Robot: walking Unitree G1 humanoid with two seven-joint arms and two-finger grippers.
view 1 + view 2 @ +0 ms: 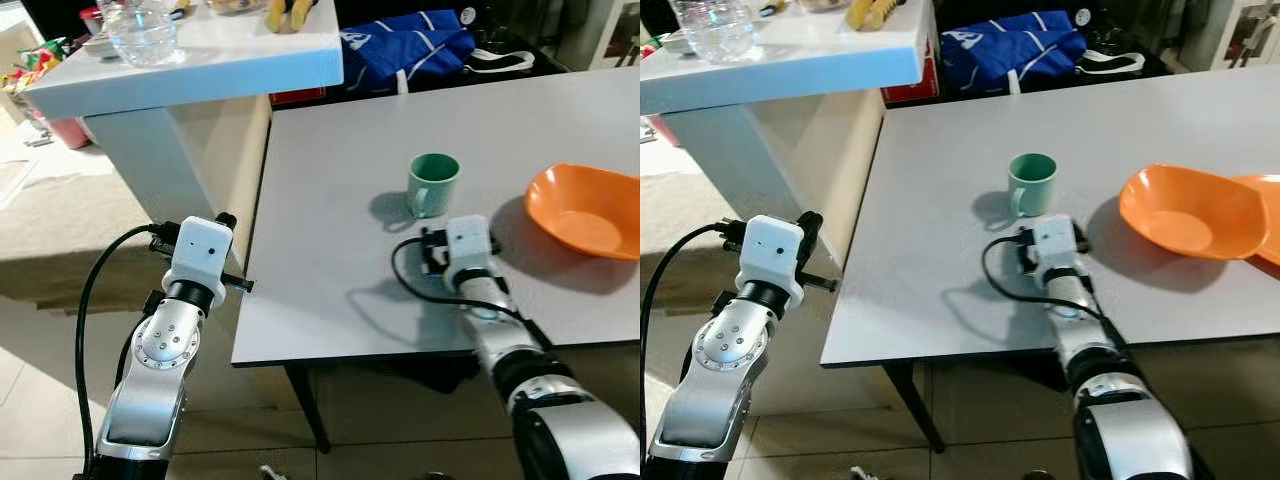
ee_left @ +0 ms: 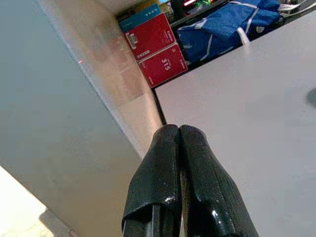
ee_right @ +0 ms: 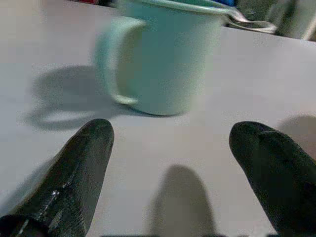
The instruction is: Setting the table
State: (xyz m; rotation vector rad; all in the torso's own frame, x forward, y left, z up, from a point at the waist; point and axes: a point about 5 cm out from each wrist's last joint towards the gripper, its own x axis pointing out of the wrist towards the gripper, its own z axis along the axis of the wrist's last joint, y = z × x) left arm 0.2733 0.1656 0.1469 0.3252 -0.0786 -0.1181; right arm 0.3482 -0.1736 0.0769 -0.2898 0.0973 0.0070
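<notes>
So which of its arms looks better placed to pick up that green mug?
Right. The right gripper is open over the table, facing the green mug. The left gripper is shut, off the table's edge.

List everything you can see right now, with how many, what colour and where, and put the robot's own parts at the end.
mug: one, pale green, upright on the grey table, just ahead of the right gripper
dishes: two, orange, table's right side
blue bag: one, beyond the table's far edge
red boxes: two, stacked, beside the table's far corner
white counter: one, left of the table, glassware on it
left gripper: fingers shut, beside the table's left edge
right gripper: fingers open, over the table, facing the mug
</notes>
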